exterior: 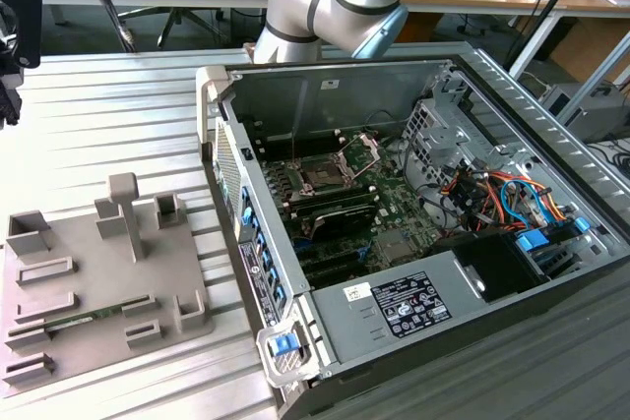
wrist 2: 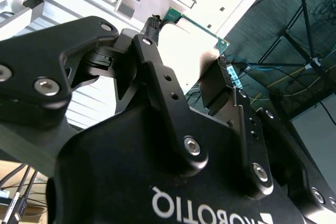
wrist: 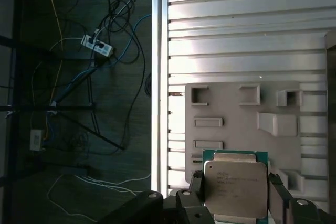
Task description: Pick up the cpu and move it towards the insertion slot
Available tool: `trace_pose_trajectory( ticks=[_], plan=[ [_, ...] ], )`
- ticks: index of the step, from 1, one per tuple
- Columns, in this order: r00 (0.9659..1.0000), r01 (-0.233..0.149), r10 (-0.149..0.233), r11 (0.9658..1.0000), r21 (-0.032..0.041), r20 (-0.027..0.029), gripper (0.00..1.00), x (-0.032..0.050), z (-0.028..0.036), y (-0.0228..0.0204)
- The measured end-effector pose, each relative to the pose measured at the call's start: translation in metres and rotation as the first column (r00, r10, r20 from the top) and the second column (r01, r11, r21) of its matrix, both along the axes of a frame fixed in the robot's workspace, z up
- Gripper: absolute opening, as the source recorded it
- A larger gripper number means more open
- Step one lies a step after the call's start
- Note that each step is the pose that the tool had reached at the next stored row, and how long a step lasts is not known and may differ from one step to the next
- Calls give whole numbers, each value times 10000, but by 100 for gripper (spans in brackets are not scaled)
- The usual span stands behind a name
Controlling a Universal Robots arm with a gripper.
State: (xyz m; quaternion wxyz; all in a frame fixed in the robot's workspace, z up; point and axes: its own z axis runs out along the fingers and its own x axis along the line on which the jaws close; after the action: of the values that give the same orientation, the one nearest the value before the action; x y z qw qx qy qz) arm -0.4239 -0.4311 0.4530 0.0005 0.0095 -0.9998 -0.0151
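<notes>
**Chip in grip, held still above the tray**

Nearest: gripping the chip (wrist: 235,187) by two opposite edges, metal lid facing the camera in the first wrist view, green border showing along one side. Closing the gripper (wrist: 236,184) only to the chip's width, one black finger (wrist: 196,188) pressing on each side, nothing else between the jaws.

Beyond: hanging above the grey tray (wrist: 231,108) and the slatted table (wrist: 236,24), apparently lifted clear of the tray's recesses and posts.

Farthest, in the exterior view: lying inside the open computer case (exterior: 325,95), well apart from the tray, the socket (exterior: 320,176), dark and square, with its metal bracket (exterior: 366,150) swung up.

Handling, as a judgement: calling for a level, unhurried carry with no added squeeze; passing high over the tray posts and the case wall; squaring up with the socket frame while well above it; risking a slip in so narrow an edge hold under any tilt or knock.
</notes>
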Motion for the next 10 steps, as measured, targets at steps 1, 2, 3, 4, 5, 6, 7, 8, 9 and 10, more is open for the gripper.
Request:
trace_pose_trajectory(
  ticks=[1,2,3,4,5,6,7,8,9,10],
  plan=[
    [10000,0,0,10000,0,0,55,5,0,0],
    [10000,0,0,10000,0,0,55,8,0,0],
    [10000,0,0,10000,-1,0,55,12,0,0],
    [10000,0,0,10000,0,0,55,15,0,0],
    [10000,0,0,10000,0,0,55,21,0,0],
    [10000,0,0,10000,0,0,55,31,0,0],
    [10000,0,0,10000,0,0,55,38,0,0],
    [10000,0,0,10000,0,0,55,43,0,0],
    [10000,0,0,10000,0,0,55,47,0,0],
    [10000,0,0,10000,1,1,55,54,-1,0]
  ],
)
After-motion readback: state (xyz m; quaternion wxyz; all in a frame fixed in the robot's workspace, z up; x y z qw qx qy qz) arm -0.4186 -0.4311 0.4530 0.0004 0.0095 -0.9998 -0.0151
